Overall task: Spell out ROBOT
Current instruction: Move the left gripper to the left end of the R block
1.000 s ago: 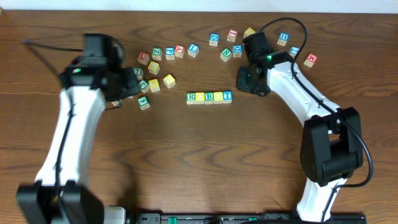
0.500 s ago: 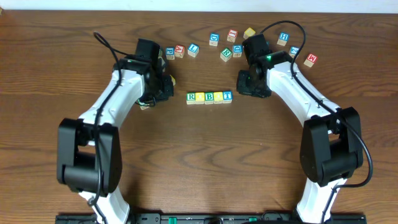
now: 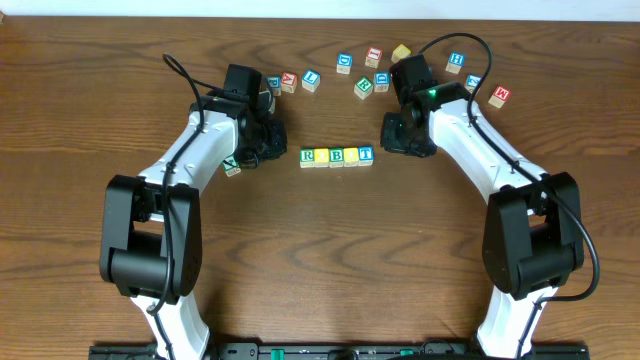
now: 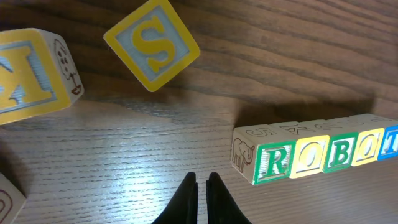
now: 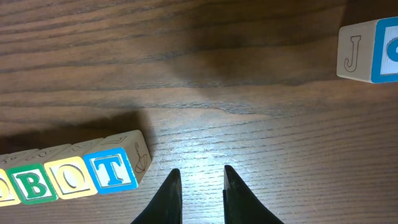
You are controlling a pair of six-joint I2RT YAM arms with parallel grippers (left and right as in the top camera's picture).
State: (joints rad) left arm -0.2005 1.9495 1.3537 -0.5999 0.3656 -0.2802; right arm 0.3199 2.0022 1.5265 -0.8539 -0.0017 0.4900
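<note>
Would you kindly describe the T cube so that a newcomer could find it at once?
On the wooden table, a row of five cubes lies in the middle. The T cube is the end cube nearest the right arm, and the only one in that row lettered in blue.

The overhead camera looks down at a slant from high above the desk, taking in both arms and the row of cubes near the middle. The left wrist camera sits low beside the row's R end, looking down past its own jaws. The right wrist camera sits equally low beside the T end. All three views share that row.
</note>
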